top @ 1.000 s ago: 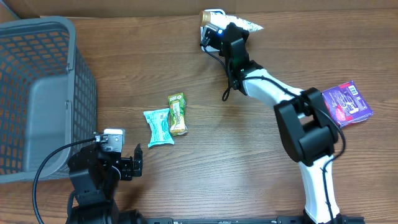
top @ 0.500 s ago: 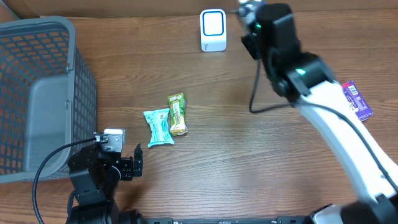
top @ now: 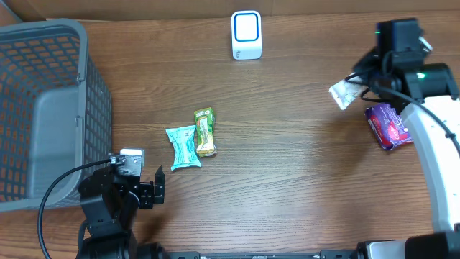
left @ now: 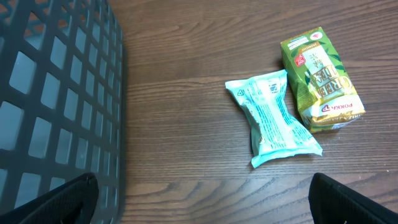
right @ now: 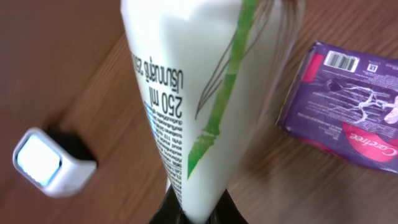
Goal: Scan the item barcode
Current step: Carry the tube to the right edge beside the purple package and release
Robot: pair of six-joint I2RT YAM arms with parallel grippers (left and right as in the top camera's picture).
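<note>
My right gripper (right: 198,211) is shut on the narrow end of a white pouch (right: 205,93) printed with a green bamboo stem. In the overhead view the pouch (top: 346,93) hangs above the table at the right, just left of a purple pack (top: 389,126). The white scanner (top: 246,34) with a blue-lit face stands at the back centre, well left of the pouch. From the right wrist the scanner (right: 50,163) shows blurred at lower left. My left gripper (top: 154,188) rests open at the front left with nothing between its fingers.
A teal packet (left: 273,118) and a green tea carton (left: 318,78) lie side by side ahead of the left gripper (left: 202,205). A grey mesh basket (top: 43,108) fills the left side. The purple pack (right: 348,106) shows a barcode on top.
The right arm has swung from the scanner at the back centre over to the right side, carrying the white pouch with it. The left arm has stayed still.
</note>
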